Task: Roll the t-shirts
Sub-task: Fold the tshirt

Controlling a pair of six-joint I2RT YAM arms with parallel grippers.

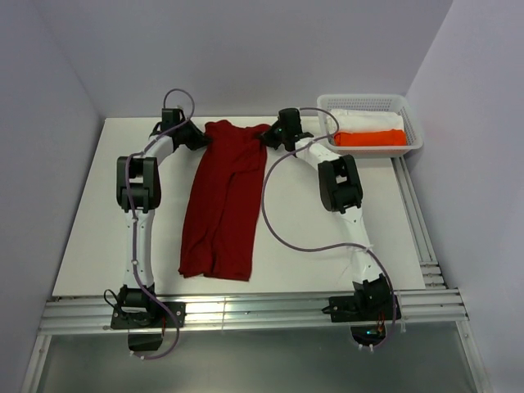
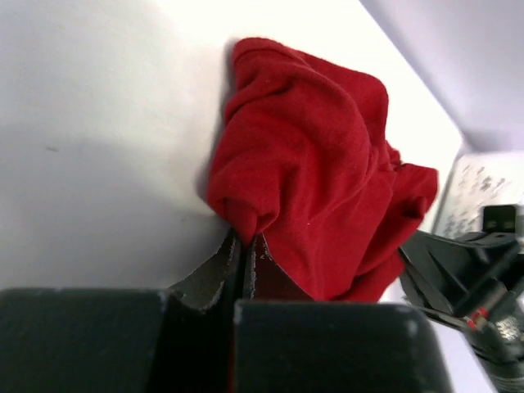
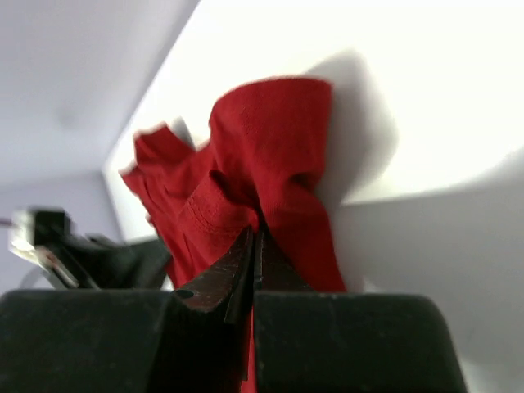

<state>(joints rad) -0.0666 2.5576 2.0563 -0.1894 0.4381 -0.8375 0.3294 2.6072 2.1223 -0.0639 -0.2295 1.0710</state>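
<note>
At the far end of the white worktop (image 1: 90,237), one dark red t-shirt (image 1: 223,205) is lying stretched lengthwise, its far edge sitting between the two hands and its near hem reaching toward the front edge, close to the arm bases. The left hand (image 2: 243,246) is pinching the far left corner of the cloth, its jaws pressed together with a fold of red fabric caught at the tips and bunching up just beyond them. The right hand (image 3: 255,237) is doing the same at the far right corner, jaws closed tight on a gathered ridge of the fabric. Both hands are sitting low, at the worktop surface. To the right of the right hand, one white plastic basket (image 1: 360,99) is standing at the far right corner, holding one bright orange bundle (image 1: 370,138) at its near side and one white cloth (image 1: 368,120) folded behind it.
</note>
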